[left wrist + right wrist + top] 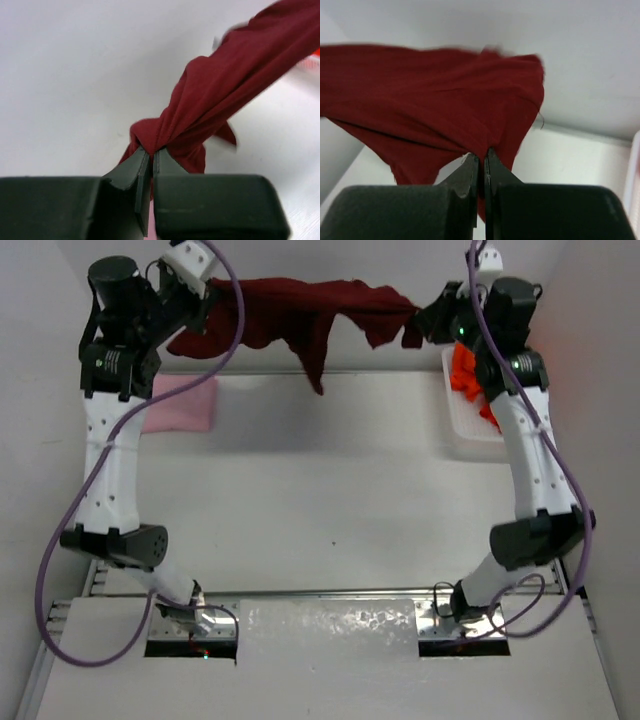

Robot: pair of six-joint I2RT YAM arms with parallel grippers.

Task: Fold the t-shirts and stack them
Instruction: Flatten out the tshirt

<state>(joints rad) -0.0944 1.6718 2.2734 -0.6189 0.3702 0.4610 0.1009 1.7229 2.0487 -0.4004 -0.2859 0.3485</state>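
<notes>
Hanging bunched between both grippers: maroon t-shirt [290, 310]; creased, sagging

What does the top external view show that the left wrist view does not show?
Only the top external view: the right pincer gripping one end of the maroon t-shirt. Only the left wrist view: the left pincer from close, shut on a bunched fold of the cloth. Both: the maroon t-shirt, held up off the table, and the pink t-shirt, just a sliver of it in the left wrist view.
</notes>
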